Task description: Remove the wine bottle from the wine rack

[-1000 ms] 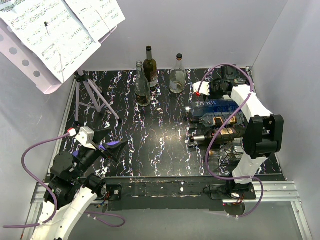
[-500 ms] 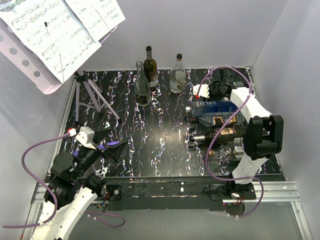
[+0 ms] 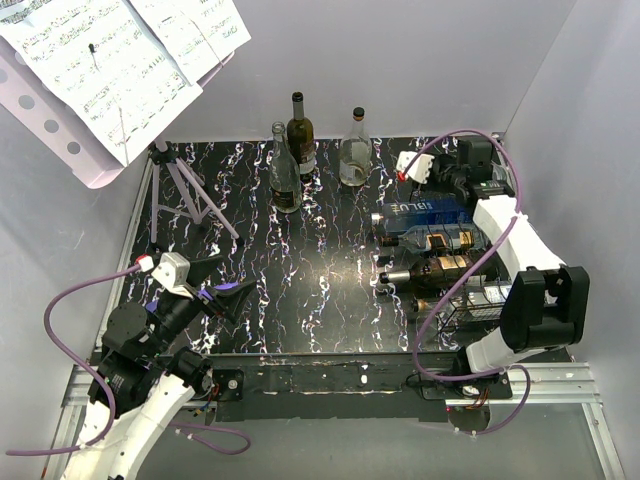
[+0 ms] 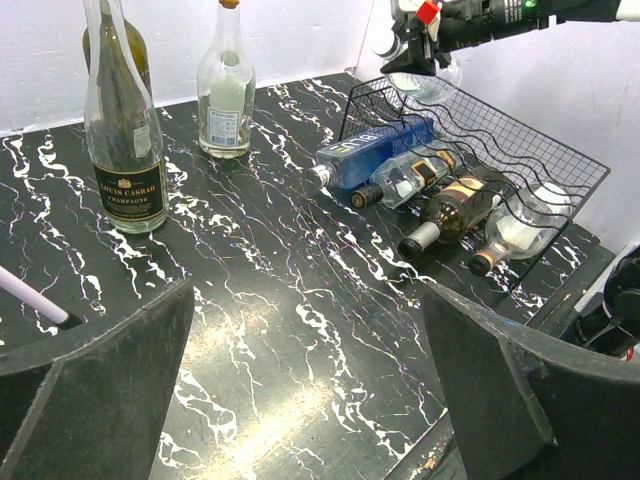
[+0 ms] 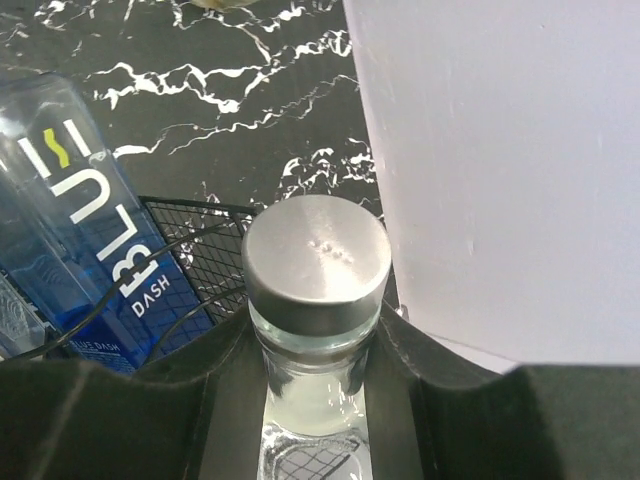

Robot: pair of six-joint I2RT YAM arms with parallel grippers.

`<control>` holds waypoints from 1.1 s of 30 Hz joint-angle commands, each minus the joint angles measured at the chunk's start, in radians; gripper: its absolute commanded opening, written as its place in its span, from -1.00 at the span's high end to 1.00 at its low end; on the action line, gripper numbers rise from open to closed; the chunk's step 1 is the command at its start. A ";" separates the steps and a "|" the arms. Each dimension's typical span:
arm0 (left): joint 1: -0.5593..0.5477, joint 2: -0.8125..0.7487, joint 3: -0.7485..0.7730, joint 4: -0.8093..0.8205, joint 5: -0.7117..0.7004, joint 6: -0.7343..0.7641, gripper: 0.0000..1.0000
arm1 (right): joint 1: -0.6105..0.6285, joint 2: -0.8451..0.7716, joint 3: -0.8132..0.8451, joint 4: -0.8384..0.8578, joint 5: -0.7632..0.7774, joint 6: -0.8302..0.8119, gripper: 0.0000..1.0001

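The black wire wine rack [image 3: 462,305] stands at the right of the table and shows in the left wrist view [image 4: 545,150] and the right wrist view [image 5: 205,245]. A blue bottle [image 3: 425,213], a clear gold-labelled bottle [image 3: 432,240], a dark wine bottle [image 3: 430,270] and a clear bottle [image 4: 520,225] lie on it. My right gripper [image 5: 315,350] is shut on the neck of a clear bottle with a silver cap [image 5: 315,260]. It holds that bottle above the rack's far end, close to the right wall [image 4: 420,82]. My left gripper [image 4: 310,380] is open and empty at the near left.
Three bottles [image 3: 284,170], [image 3: 301,135], [image 3: 355,150] stand upright at the back centre. A purple music stand [image 3: 110,70] with sheet music rises at the back left, its legs [image 3: 190,190] on the table. White walls close in the right side and the back.
My right arm has lifted the clear bottle a little higher. The left arm has not moved.
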State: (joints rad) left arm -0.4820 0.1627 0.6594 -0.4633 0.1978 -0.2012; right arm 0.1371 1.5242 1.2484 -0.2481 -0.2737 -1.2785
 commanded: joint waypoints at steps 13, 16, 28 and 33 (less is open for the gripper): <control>-0.003 0.028 0.014 0.005 -0.001 0.014 -0.96 | -0.010 -0.202 0.011 0.159 0.125 0.344 0.97; -0.003 0.026 0.014 0.005 0.000 0.013 -0.96 | -0.011 -0.222 0.011 0.167 0.148 0.370 0.97; -0.003 0.029 0.013 0.005 0.002 0.013 -0.96 | -0.011 -0.263 0.083 0.130 0.198 0.544 0.97; -0.003 0.032 0.013 0.005 0.002 0.013 -0.96 | -0.011 -0.285 0.089 0.145 0.234 0.616 0.97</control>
State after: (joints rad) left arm -0.4820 0.1749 0.6594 -0.4637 0.1978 -0.2012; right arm 0.1184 1.3205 1.2362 -0.2455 -0.0601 -0.7307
